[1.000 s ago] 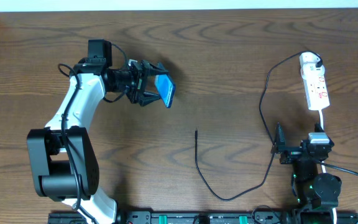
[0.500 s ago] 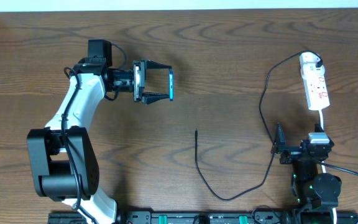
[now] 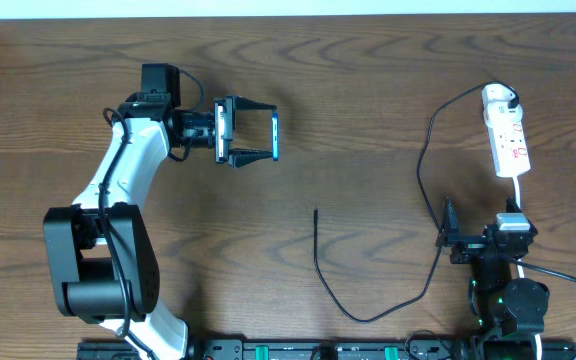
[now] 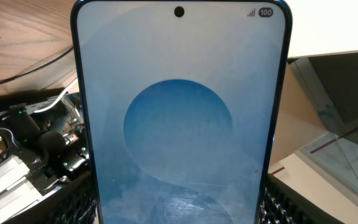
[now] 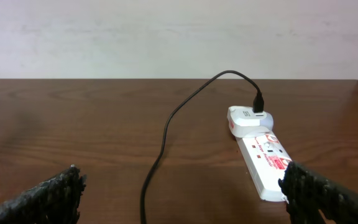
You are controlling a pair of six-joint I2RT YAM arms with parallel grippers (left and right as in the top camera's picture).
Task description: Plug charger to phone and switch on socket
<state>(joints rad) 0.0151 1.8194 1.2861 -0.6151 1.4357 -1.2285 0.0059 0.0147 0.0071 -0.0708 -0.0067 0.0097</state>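
The left gripper (image 3: 272, 132) is closed on the phone (image 4: 179, 124) and holds it by its two long edges, up in the air above the table (image 3: 368, 80). The phone is well apart from the power strip (image 3: 508, 135), on the left arm's side of it. From above only its thin edge shows, so it stands on its side, and its blue screen with the darker circle faces the left wrist camera.

The right gripper (image 5: 182, 180) stands wide open and holds nothing. It is well above the table, just beside the near end of the power strip, and it looks along the strip.

The power strip lies flat on the wood with red marks on its face. I cannot tell how its switches stand. A white adapter (image 5: 247, 119) sits at its far end, and the black cable (image 3: 423, 170) goes out from this adapter. The cable bends away from the strip, passes by the open gripper and makes a loop near the front edge of the table. Its plug tip (image 3: 315, 212) lies on the wood between the strip and the phone, touching neither.
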